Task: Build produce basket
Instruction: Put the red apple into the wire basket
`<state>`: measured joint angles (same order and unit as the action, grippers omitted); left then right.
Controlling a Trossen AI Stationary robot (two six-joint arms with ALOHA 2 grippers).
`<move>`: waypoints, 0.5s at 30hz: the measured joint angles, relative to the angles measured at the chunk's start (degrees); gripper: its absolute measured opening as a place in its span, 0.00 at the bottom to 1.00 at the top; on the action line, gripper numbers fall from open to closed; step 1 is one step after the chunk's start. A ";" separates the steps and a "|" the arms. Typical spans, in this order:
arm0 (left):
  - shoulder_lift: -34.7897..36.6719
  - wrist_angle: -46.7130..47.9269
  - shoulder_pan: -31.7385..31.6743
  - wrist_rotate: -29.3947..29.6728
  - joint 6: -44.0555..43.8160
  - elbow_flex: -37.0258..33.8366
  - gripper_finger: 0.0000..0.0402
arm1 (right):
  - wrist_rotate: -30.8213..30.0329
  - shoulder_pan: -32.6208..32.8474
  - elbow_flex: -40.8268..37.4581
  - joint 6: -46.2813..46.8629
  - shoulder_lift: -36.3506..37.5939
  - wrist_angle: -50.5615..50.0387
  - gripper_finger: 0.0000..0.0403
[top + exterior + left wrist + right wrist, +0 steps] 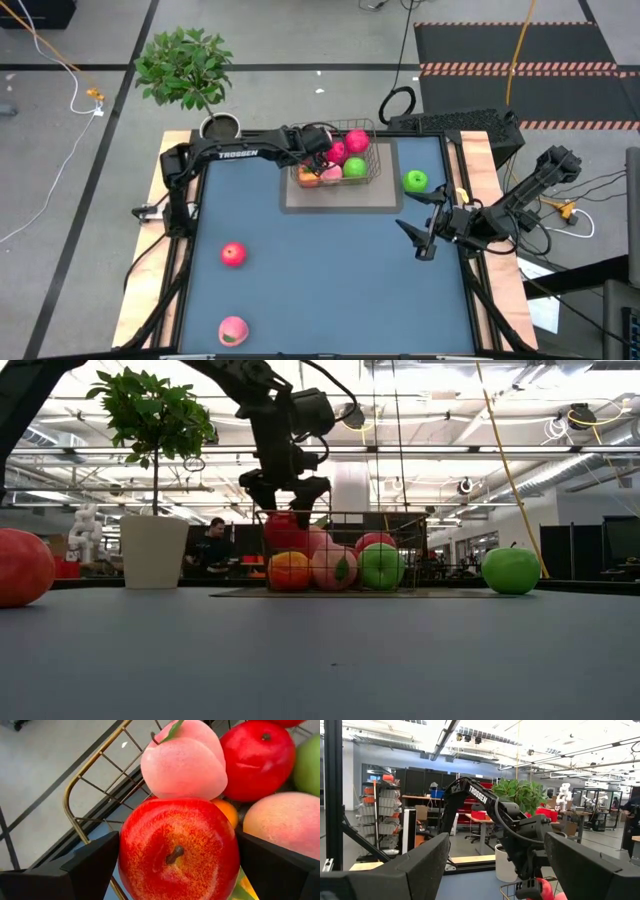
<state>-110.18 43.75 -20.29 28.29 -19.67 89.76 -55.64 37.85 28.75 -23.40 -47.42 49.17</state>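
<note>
The wire mesh basket (372,172) stands at the far middle of the table and holds several fruits: a pink peach (185,762), red apples, a green apple (381,566) and an orange one (289,571). My left gripper (322,150) is over the basket's left end, shut on a red apple (177,852). My right gripper (418,238) is open and empty above the table's right side. A green apple (416,181), a red apple (233,254) and a pink peach (233,329) lie loose on the table. My left gripper pinches the red apple's two opposite sides (125,845) between its two fingers, coming from above and pointing down. The apple is upright with its stem (174,855) up, at the level of the basket's rim (283,530), above the other fruits. Whether it rests on them, I cannot tell.
The basket stands on a grey mat (340,198). A potted plant (185,68) in a pale pot (153,550) stands at the far left corner. A person (211,545) sits in the room beyond the table. Cables and a keyboard lie past the far right edge.
</note>
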 joint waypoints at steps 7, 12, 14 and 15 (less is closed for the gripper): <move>0.58 0.56 2.83 0.02 1.71 1.61 0.94 | 0.00 0.00 -0.02 -0.02 0.00 -0.17 0.79; 0.73 -0.24 4.98 0.04 3.50 1.81 0.94 | 0.00 0.00 -0.02 -0.02 0.00 -0.17 0.79; 0.73 -0.03 5.91 0.04 2.24 1.81 0.94 | 0.00 0.01 -0.02 -0.02 -0.01 -0.17 0.79; 0.73 0.17 6.38 0.07 1.46 1.81 0.94 | 0.00 0.00 -0.02 -0.02 0.00 -0.20 0.79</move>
<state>-109.45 43.92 -13.91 28.36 -18.21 91.57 -55.64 37.85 28.73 -23.42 -47.42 48.97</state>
